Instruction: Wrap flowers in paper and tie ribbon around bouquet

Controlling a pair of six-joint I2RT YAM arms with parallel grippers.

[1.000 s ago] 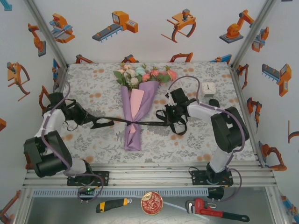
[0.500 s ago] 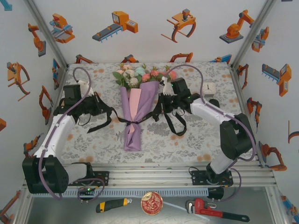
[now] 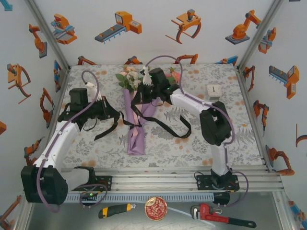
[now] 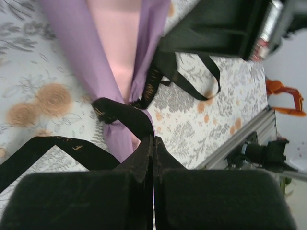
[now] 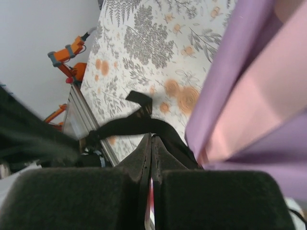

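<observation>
**Tying step, knot not yet drawn tight.** The bouquet (image 3: 137, 129) lies with its stem end nearest the arms. The ribbon (image 4: 122, 116) crosses its waist, with slack loops on either side. The left gripper (image 4: 152, 140), just left of the bouquet, is pinched closed on one strand. The right gripper (image 5: 151, 140), over the bouquet's upper wrap, nips the other. The flowers (image 3: 130, 76) lie farthest. The next move likely calls for the right gripper to let go of its strand.
</observation>
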